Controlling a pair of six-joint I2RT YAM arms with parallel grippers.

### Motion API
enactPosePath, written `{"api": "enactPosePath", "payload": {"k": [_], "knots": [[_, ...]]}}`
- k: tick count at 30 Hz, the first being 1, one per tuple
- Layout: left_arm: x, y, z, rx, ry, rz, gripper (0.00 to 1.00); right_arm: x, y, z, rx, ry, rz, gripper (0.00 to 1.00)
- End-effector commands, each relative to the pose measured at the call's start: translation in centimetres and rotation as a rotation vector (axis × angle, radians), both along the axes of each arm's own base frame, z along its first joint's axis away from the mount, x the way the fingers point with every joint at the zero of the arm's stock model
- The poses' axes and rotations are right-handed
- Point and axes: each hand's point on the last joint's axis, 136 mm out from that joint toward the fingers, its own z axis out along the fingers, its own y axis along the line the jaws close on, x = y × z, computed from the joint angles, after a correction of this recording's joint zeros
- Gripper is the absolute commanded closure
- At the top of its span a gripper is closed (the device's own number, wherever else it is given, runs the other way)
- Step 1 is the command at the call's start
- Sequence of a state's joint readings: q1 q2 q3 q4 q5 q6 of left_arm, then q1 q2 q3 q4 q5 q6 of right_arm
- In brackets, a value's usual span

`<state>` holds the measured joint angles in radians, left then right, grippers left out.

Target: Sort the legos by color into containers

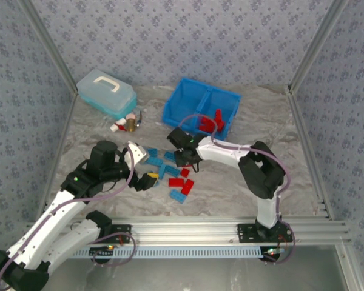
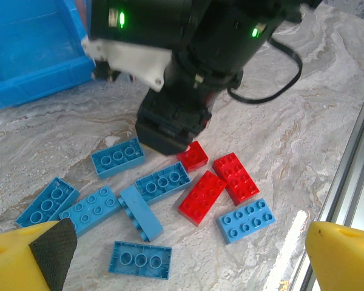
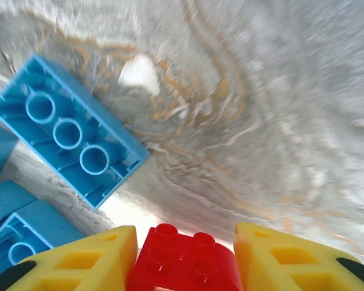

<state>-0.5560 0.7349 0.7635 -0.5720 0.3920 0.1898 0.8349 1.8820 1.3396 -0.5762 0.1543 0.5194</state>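
Several blue and red legos [image 1: 173, 173] lie scattered on the marble table between the arms. My right gripper [image 3: 185, 262] is down on the table, its yellow fingers [image 3: 85, 260] pressed against both sides of a small red lego [image 3: 185, 260]. From the left wrist another small red lego [image 2: 192, 156] pokes out under the right gripper's black body. Beside it lie two longer red legos [image 2: 201, 196] and several blue ones [image 2: 247, 220]. My left gripper [image 2: 182, 260] hovers open over the pile with nothing between its fingers. The blue bin [image 1: 176, 112] stands behind, with red legos [image 1: 211, 120] in its right compartment.
A pale blue lidded box [image 1: 106, 92] stands at the back left, with small red-white and brass items [image 1: 126, 124] in front of it. An aluminium rail [image 1: 188, 229] runs along the near edge. Patterned walls enclose the table on three sides.
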Motion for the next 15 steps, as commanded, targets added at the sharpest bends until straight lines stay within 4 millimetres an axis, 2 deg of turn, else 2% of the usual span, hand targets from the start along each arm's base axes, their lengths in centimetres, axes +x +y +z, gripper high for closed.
{"api": "enactPosePath", "payload": {"k": [1, 4, 7, 10, 12, 15], "knots": [[0.2, 0.1, 0.0, -0.006, 0.0, 0.013, 0.01, 3.4, -2.5, 6.9, 0.017, -0.154, -0.064, 0.54], [0.2, 0.1, 0.1, -0.008, 0.0, 0.013, 0.01, 6.6, -4.9, 9.4, 0.004, -0.223, -0.111, 0.53], [0.2, 0.1, 0.1, -0.009, -0.001, 0.012, 0.01, 10.5, -7.8, 10.4, -0.002, -0.26, -0.18, 0.53], [0.2, 0.1, 0.1, -0.008, -0.001, 0.013, 0.01, 14.2, -9.6, 9.6, -0.013, -0.258, -0.223, 0.53], [0.3, 0.2, 0.0, -0.006, 0.001, 0.017, 0.01, 15.9, -10.1, 8.7, -0.013, -0.229, -0.225, 0.53], [0.2, 0.3, 0.0, -0.001, -0.002, 0.021, 0.01, 16.5, -9.7, 7.9, -0.023, -0.198, -0.19, 0.48]]}}
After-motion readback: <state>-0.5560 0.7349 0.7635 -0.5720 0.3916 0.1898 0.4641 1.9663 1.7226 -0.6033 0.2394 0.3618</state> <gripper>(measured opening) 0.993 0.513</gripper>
